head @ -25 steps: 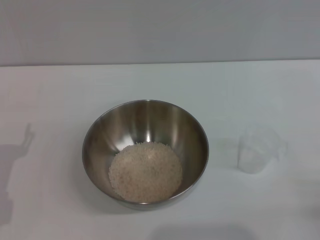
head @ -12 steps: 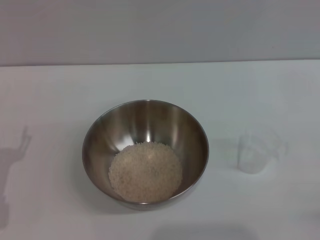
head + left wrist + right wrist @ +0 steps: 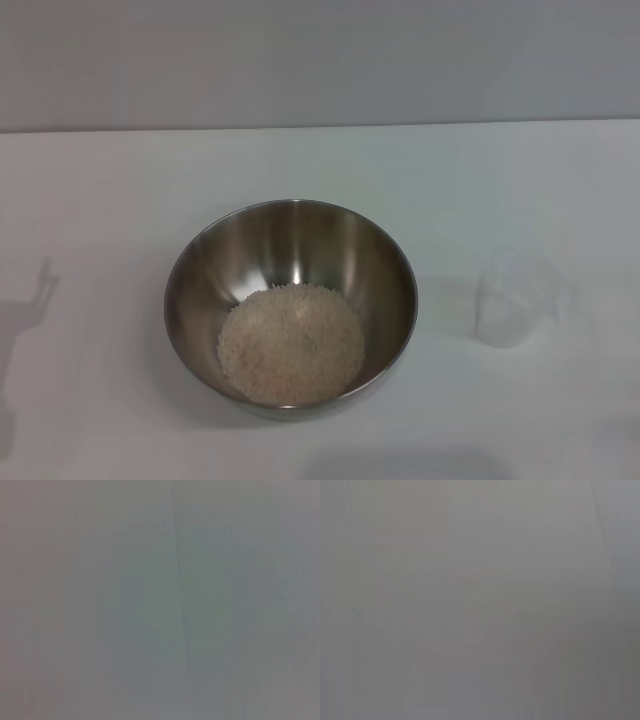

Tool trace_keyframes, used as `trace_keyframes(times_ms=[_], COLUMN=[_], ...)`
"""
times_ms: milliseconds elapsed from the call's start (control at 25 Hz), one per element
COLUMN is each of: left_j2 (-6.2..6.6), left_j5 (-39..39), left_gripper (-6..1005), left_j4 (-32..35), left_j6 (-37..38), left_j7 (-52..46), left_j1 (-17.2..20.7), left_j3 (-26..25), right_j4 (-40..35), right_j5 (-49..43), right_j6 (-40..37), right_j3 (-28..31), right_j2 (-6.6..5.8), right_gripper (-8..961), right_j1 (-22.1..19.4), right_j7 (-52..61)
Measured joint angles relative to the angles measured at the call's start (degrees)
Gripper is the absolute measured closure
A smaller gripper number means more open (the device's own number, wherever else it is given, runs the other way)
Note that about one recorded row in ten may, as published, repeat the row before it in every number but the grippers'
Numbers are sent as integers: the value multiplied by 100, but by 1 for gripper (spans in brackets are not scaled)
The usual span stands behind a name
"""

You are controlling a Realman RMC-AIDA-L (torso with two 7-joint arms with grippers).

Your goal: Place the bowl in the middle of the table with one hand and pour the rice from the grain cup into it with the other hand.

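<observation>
The steel bowl (image 3: 290,300) stands near the middle of the white table (image 3: 120,190) in the head view. A mound of off-white rice (image 3: 291,343) lies in its bottom. To the bowl's right the clear grain cup (image 3: 515,298) stands upright on the table and looks empty. Neither gripper shows in any view. Only a faint arm shadow falls on the table at the far left. Both wrist views show nothing but a plain grey surface.
A grey wall (image 3: 320,60) rises behind the table's far edge. Bare white tabletop surrounds the bowl and cup on all sides.
The arm shadow at the table's left edge has slid lower and farther left. Bowl, rice and cup have not moved.
</observation>
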Motion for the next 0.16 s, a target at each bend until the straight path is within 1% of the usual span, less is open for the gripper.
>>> trace_keyframes(times_ms=[160], left_j2=[0], left_j5=[0], left_gripper=[130], left_j4=[1], left_j6=[-42], left_j7=[2], left_j1=[13], left_j3=[-1], right_j4=[-1], right_j5=[0], right_j6=[-22], right_j3=[-33], right_j2=[-6], right_gripper=[214], right_j1=[33], right_j7=[5])
